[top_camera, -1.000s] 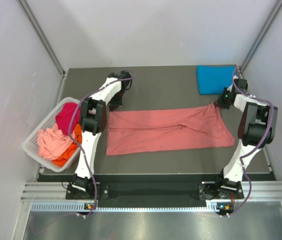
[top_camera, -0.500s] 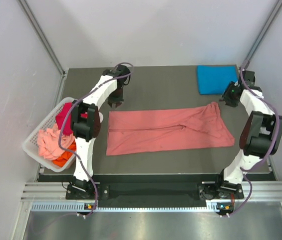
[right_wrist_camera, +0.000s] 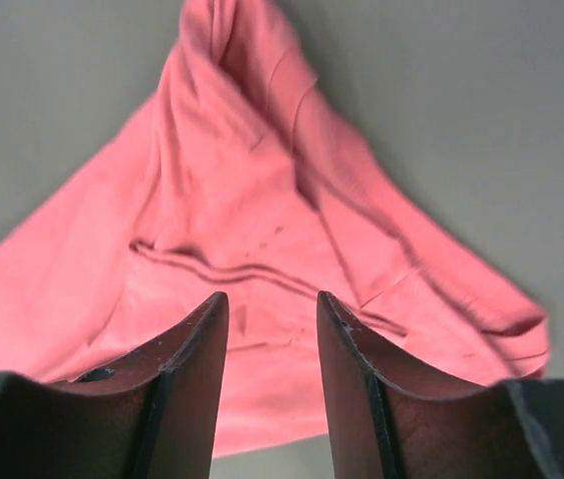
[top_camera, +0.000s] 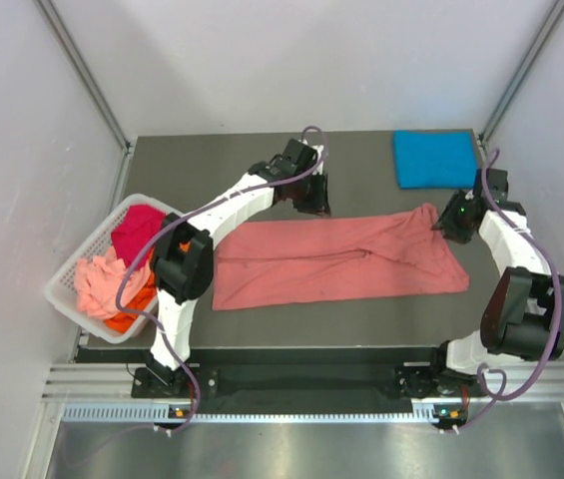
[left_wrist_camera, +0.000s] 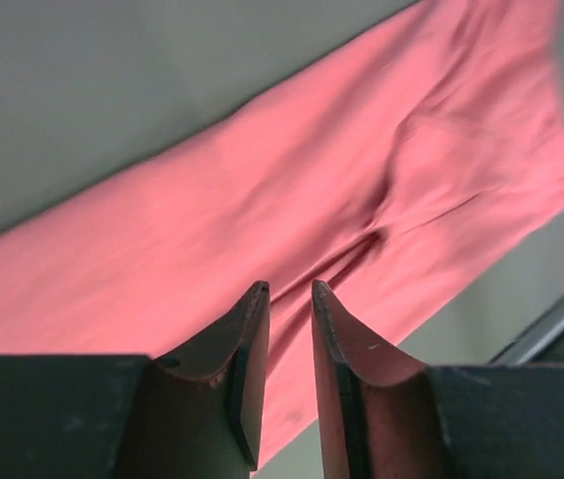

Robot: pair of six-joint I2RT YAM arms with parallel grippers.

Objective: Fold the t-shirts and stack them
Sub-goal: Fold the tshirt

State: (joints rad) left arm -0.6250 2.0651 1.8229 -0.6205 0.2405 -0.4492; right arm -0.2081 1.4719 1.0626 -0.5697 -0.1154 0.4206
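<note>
A salmon-pink t-shirt (top_camera: 336, 257) lies folded lengthwise into a long strip across the middle of the dark table (top_camera: 361, 175). My left gripper (top_camera: 311, 203) hangs open over the strip's far edge, nothing between its fingers; its wrist view looks down on the pink cloth (left_wrist_camera: 291, 190). My right gripper (top_camera: 449, 222) hovers open just off the strip's right end, where the cloth (right_wrist_camera: 262, 230) bunches to a point. A folded bright blue t-shirt (top_camera: 433, 158) rests at the far right corner. More t-shirts, magenta (top_camera: 135, 230), pale pink (top_camera: 97, 281) and orange (top_camera: 140, 299), sit in the basket.
A white slatted basket (top_camera: 62, 274) stands tilted off the table's left edge. Grey walls and metal frame posts close in on three sides. The arm bases sit along the near rail (top_camera: 301, 379).
Both grippers let go of the pink t-shirt's far corners and opened. The left arm swung right along the far edge to the middle. The right gripper lifted, then came back near the right end.
</note>
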